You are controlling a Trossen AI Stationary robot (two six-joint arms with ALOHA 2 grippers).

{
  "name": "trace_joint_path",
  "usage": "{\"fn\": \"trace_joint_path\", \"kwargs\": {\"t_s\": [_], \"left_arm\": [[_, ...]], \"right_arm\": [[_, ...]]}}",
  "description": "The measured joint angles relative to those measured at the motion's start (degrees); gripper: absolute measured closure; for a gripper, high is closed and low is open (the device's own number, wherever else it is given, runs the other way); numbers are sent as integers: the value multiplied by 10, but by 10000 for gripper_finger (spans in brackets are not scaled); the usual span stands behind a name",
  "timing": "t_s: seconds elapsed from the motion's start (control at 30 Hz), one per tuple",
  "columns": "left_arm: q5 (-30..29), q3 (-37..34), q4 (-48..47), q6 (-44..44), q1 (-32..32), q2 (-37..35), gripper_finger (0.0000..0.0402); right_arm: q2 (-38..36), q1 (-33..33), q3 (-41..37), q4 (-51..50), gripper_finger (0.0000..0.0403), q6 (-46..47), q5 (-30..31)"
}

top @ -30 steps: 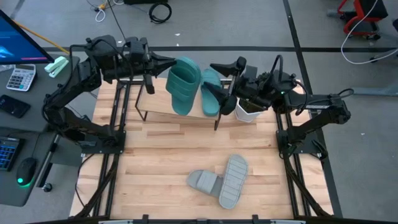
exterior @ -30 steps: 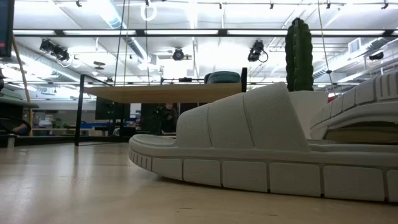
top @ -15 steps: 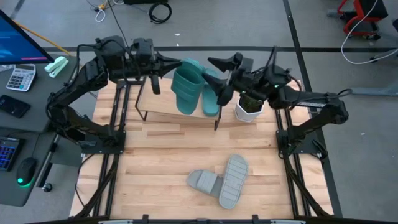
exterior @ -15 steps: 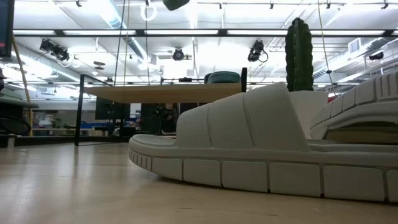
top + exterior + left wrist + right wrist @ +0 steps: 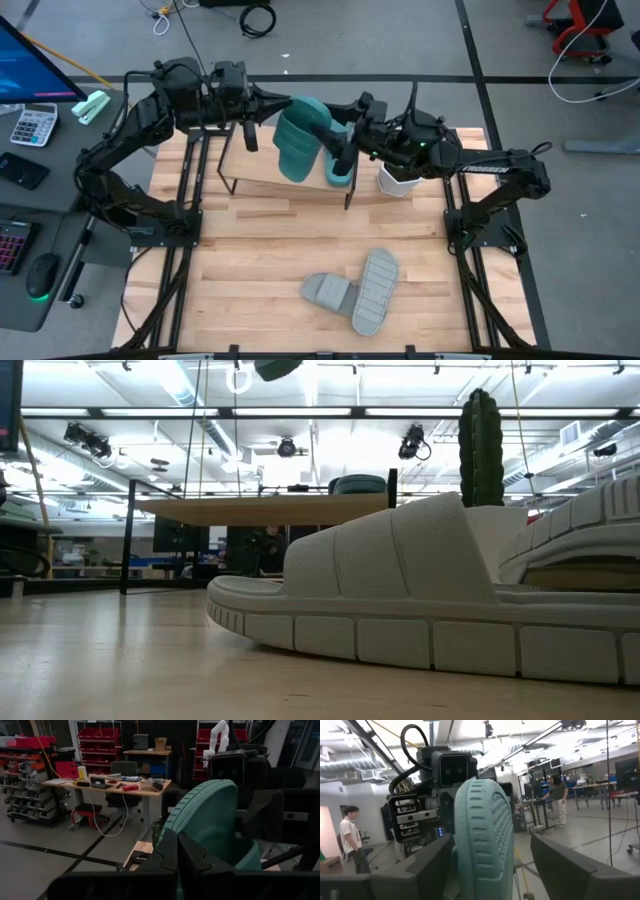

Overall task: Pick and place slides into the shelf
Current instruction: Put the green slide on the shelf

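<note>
Above shelf (image 5: pixel 262 172): teal slide (image 5: pixel 296 140) between pincers.

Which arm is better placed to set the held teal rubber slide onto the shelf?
Left. The left gripper already clamps the teal rubber slide above the wooden-topped shelf; the right gripper is open, straddling it without gripping.

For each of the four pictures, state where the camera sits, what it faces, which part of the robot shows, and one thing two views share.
High: overhead, facing down on the table; both arms show.
Low: at tabletop height, facing a grey sandal and the shelf; hardly any robot.
Left wrist: on the left arm, past the left tool gripping a green sandal.
Right wrist: on the right arm, facing that sandal between the open right tool.
Shared: both wrist views show the same green sandal.
</note>
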Motion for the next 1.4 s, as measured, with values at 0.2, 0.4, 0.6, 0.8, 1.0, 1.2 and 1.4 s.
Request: {"fn": "trace_joint_path", "kwargs": {"t_s": [0.2, 0.4, 0.6, 0.8, 1.0, 1.2, 1.4], "left_arm": [[0, 0, 0, 1, 0, 0, 401], [0, 0, -3, 1, 0, 0, 401], [1, 0, -3, 1, 0, 0, 401], [8, 0, -4, 0, 0, -1, 366], [10, 0, 0, 5, 0, -13, 314], [10, 1, -2, 6, 0, -41, 289], [10, 1, -9, -1, 0, -67, 285]], "right_arm": [[-4, 0, 0, 1, 190, 3, 3], [-4, 0, 0, 0, 275, 3, 3], [-4, 0, 0, -1, 344, 1, 7], [-4, 0, 0, -1, 332, 0, 4], [-4, -9, 0, -3, 325, 0, 1], [-4, -28, -1, -1, 345, 7, -5], [-4, -80, -1, 0, 332, 48, -50]]}}
